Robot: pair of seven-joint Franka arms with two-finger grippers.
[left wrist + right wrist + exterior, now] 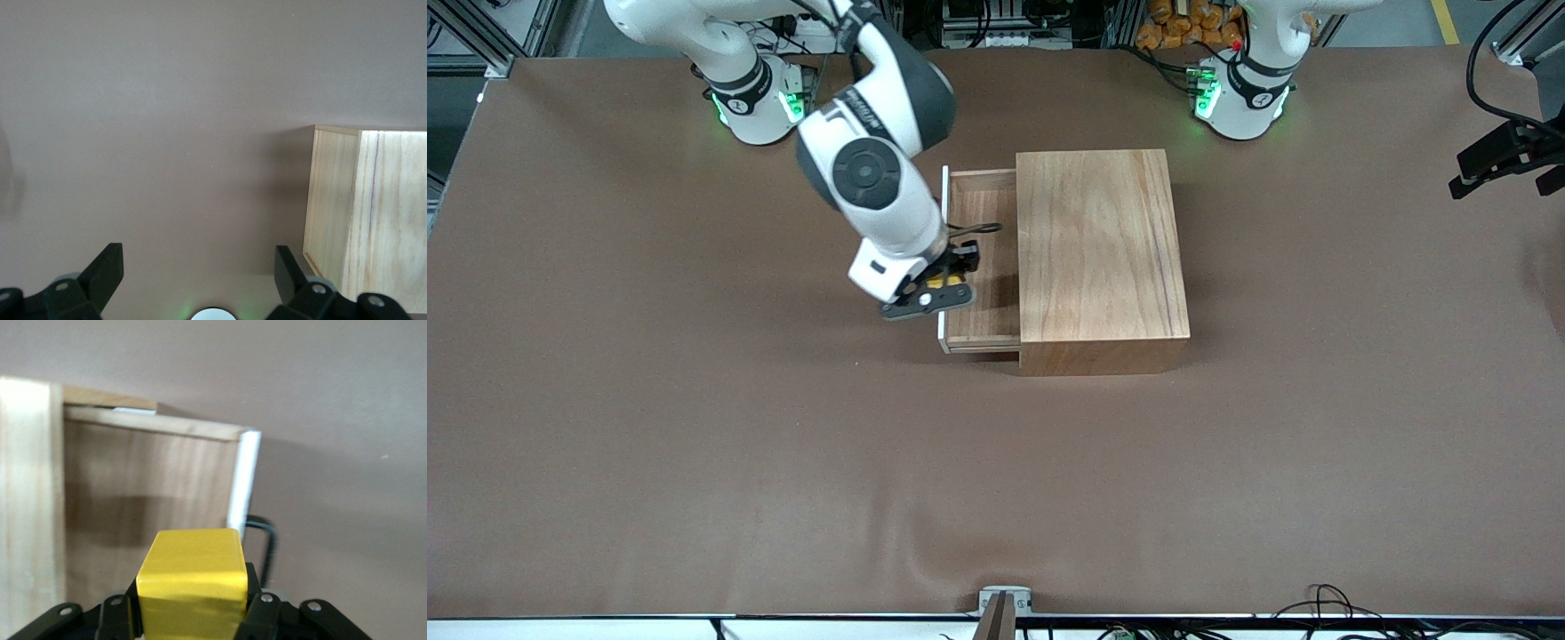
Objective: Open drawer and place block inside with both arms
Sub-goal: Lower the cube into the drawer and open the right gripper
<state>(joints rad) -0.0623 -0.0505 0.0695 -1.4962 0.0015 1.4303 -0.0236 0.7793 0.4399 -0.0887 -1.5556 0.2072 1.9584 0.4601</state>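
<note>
A: Where's the block (191, 580)?

B: Clamped in the right gripper (941, 281), up in the air over the drawer (985, 267). The fingers are closed tight against its sides; from the right wrist view the yellow cube fills the space between them, with the drawer's wooden floor under it.

A: And the drawer?

B: Pulled out of the box (1100, 258) toward the right arm's end of the table. Its white-edged front panel (243, 480) faces that way, and the black wire handle (265, 543) sticks out from the panel.

A: What about the left gripper (198, 280)?

B: It waits up over bare table (694, 444) at the left arm's end, well apart from the box. Its fingers (107, 270) stand wide apart with nothing between them. Its wrist camera catches one corner of the box.

A: Is the block touching the drawer?

B: I can't tell for sure; it looks to hang above the floor.
</note>
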